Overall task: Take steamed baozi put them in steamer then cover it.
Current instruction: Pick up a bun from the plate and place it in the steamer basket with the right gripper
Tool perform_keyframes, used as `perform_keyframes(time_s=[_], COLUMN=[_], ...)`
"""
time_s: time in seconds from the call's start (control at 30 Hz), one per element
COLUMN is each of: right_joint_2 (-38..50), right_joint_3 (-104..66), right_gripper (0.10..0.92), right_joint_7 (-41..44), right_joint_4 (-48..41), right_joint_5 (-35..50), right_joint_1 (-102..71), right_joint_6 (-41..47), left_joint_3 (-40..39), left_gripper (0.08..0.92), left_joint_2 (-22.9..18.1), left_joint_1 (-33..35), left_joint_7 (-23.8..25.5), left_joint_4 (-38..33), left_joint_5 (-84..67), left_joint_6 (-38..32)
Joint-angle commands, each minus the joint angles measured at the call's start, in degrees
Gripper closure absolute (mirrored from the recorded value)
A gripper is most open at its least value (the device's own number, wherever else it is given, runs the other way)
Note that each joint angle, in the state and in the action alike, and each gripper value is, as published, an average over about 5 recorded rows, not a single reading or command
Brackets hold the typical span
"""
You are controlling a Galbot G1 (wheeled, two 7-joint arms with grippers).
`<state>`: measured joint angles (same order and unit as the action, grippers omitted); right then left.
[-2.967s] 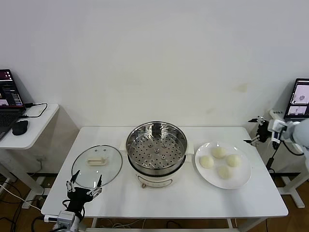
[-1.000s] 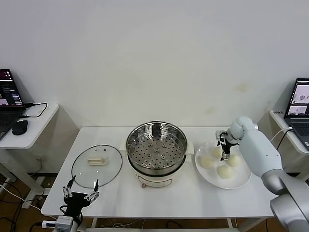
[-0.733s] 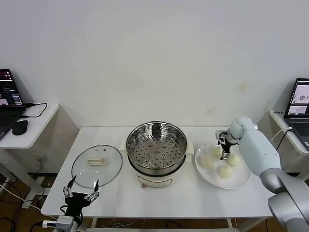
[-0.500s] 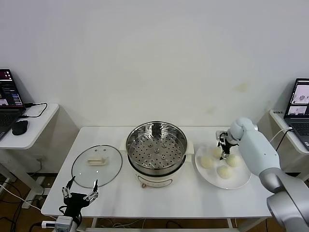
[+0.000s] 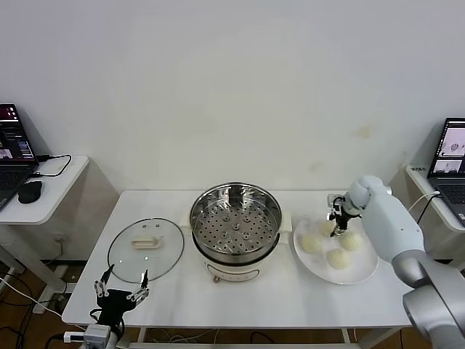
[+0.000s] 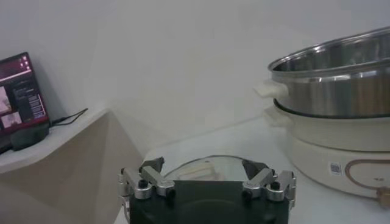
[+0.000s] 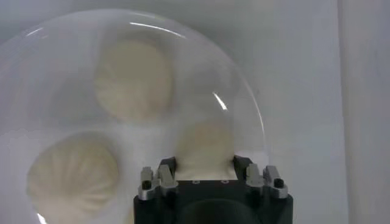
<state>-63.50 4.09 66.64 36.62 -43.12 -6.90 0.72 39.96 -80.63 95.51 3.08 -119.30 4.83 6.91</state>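
Note:
The steamer, a shiny steel pot with a perforated tray on a cream base, stands mid-table with nothing in it. To its right, a white plate holds steamed baozi. My right gripper reaches down over the plate's far side and is shut on one baozi, which fills the gap between its fingers. Three more buns lie nearer on the plate. The glass cover lies flat left of the steamer. My left gripper is parked, open and holding nothing, at the table's front left, facing the cover and the steamer.
A side table on the left carries a laptop and a mouse. Another laptop stands on a stand at the far right. The white table's front edge runs just behind my left gripper.
My right gripper has come down and shut on the far baozi on the plate. Three seconds ago that arm was off to the right. The left arm has barely moved.

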Motion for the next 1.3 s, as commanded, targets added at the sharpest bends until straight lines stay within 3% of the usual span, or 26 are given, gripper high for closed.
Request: perform_keyframes(time_s=[0.03, 0.37, 0.67, 0.93, 1.13, 1.3], right_joint_2=[2.8, 6.5, -4.4, -15.5, -14.8, -13.4], right_joint_3=[2.6, 22.5, 33.2, 31.9, 37.4, 39.5], right_gripper=[0.440, 0.440, 0.445, 0.448, 0.443, 0.440], right_joint_7=[3.6, 10.0, 13.1, 15.5, 13.5, 9.7], right_joint_4=[4.7, 14.7, 10.1, -2.4, 4.5, 10.5], right_joint_5=[7.2, 25.6, 35.7, 39.4, 38.0, 29.6], right_joint_1=[2.1, 20.5, 34.7, 34.3, 33.0, 31.5], right_joint_6=[1.0, 4.7, 3.8, -23.5, -37.9, -46.3], left_joint_3=[-0.1, -0.2, -0.1, 0.5, 0.8, 1.0], left_gripper=[0.177, 0.177, 0.177, 0.177, 0.177, 0.177], left_joint_2=[0.1, 0.2, 0.3, 0.4, -0.2, -0.4], left_joint_1=[-0.2, -0.6, -0.8, 0.3, 0.5, 0.4], left_joint_7=[-0.1, -0.2, -0.9, -1.4, -1.5, -1.3], left_joint_4=[0.1, 0.0, -0.4, -1.5, -1.7, -1.8], left_joint_5=[0.0, 0.3, 0.3, 0.1, 0.2, 0.3], left_joint_6=[0.1, 0.4, 0.6, 0.5, 0.5, 0.6])
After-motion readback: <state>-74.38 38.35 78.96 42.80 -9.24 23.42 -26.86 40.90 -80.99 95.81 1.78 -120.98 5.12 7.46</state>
